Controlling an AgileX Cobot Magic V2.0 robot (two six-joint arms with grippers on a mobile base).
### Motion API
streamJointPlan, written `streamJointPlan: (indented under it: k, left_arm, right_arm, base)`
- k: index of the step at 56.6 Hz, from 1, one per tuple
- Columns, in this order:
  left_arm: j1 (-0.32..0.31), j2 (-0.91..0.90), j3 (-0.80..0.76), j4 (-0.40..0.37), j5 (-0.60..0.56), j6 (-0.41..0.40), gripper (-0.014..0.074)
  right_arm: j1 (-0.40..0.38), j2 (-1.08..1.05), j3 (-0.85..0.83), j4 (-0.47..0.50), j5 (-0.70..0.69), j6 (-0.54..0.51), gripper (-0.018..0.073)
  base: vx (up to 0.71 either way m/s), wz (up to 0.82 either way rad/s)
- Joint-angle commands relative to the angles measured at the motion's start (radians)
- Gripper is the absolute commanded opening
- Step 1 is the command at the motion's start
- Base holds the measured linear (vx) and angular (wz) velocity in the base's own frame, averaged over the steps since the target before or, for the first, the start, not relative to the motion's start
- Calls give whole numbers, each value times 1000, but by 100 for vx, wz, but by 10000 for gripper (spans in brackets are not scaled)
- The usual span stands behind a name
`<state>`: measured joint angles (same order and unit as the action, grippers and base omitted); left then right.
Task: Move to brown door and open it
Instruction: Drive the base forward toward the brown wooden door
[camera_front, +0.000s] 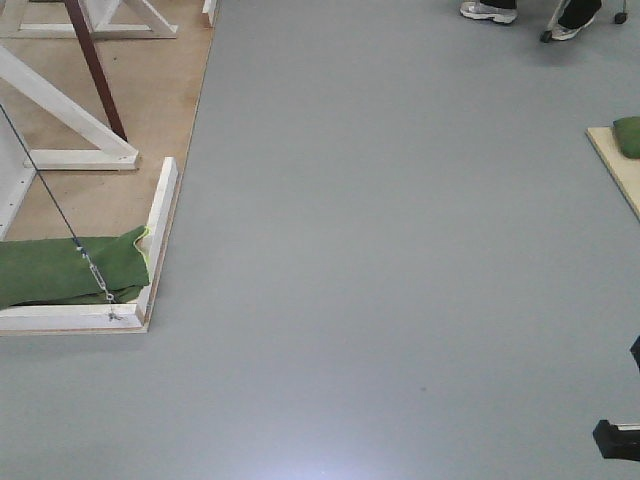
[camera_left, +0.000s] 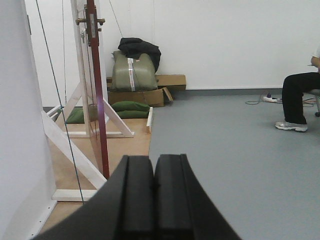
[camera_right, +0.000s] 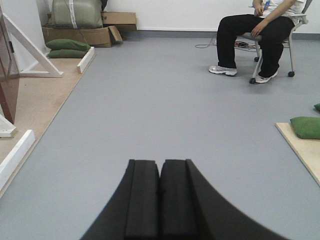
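Left tool (camera_left: 154, 195) and right tool (camera_right: 160, 197) sit closed together, gripping nothing; the brown door (camera_left: 98, 100) stands upright, long axis vertical, its narrow edge facing the left wrist camera.

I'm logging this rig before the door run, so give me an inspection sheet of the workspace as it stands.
Surface: grey floor; plywood platform at left.
Job's things: brown door edge-on in white timber frame, untouched.
Clutter: green sandbags, cardboard boxes.
Grippers: left hand and right hand shut, empty.
Cables: guy wire with turnbuckle; power strip on floor.
Surroundings: seated person, white wall.
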<state>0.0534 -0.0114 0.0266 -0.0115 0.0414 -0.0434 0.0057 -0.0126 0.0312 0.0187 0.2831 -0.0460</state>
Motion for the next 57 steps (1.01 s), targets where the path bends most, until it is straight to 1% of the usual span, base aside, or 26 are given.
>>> streamJointPlan:
  k: [1, 46, 57]
  left_arm:
    - [-3, -14, -18, -7, -78, -6, -6]
    - [-3, -15, -18, -7, -78, -6, -6]
    - [-3, -17, -18, -7, -78, -6, -6]
  right_arm:
    - [1, -10, 4, -5, -82, -5, 0]
    - [-1, -14, 4, -5, -84, -5, 0]
    - [13, -14, 4, -5, -82, -5, 0]
  base:
    - [0, 0]
    - [0, 0]
    - [1, 1]
